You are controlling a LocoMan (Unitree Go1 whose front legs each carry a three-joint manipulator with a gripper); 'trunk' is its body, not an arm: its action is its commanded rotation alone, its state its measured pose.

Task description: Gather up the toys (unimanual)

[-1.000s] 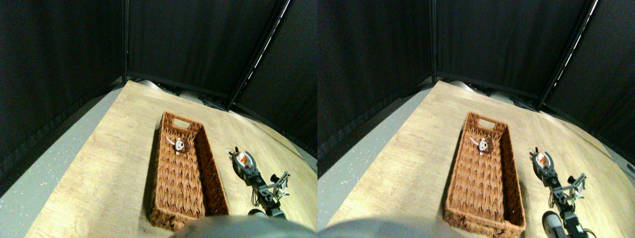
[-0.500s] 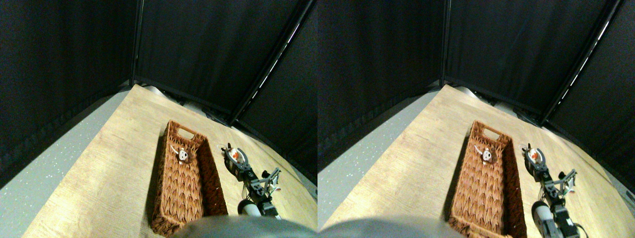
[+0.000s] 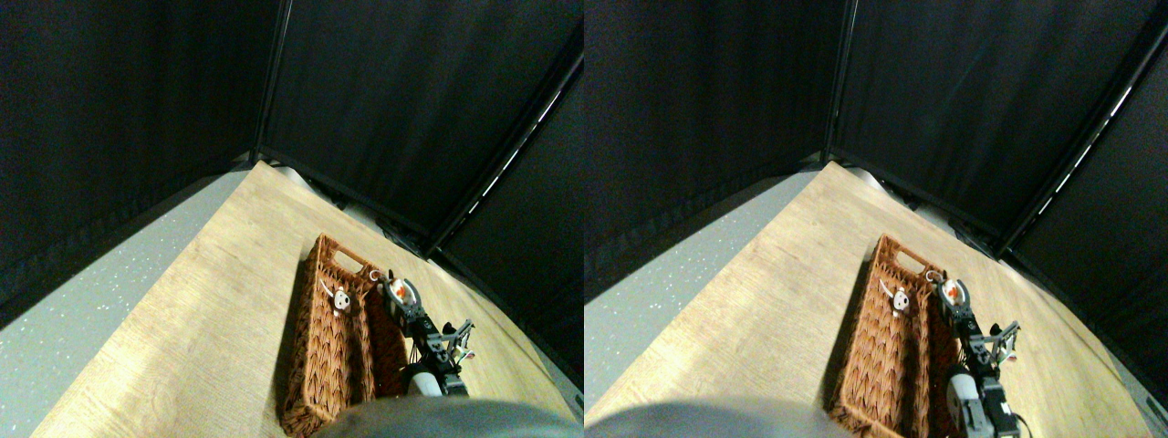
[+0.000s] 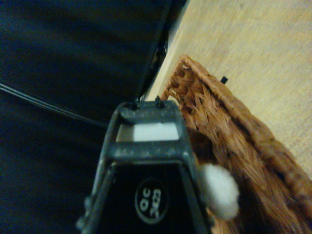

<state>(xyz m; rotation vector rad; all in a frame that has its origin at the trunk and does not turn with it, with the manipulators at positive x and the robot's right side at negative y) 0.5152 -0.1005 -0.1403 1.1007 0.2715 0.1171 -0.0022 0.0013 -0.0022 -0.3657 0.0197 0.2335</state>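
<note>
Black curtains enclose the wooden counter (image 3: 210,301) at the back and sides. On the counter lies a long wicker basket (image 3: 319,365). A brown-and-white plush toy (image 3: 340,297) rests on the basket floor near its far end. At the basket's right wall, near the far end, the right gripper (image 3: 399,294) hangs with its jaws closed on a white-and-orange plush toy (image 3: 399,291). In the wrist view, white fluff (image 4: 219,190) protrudes beside the jaw frame, above the basket interior.

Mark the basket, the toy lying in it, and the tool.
basket (image 3: 327,365), stereo pair view, woven floor
toy in basket (image 3: 340,298), stereo pair view, its white face
tool (image 3: 399,292), stereo pair view, between its tips, over the basket's right wall
</note>
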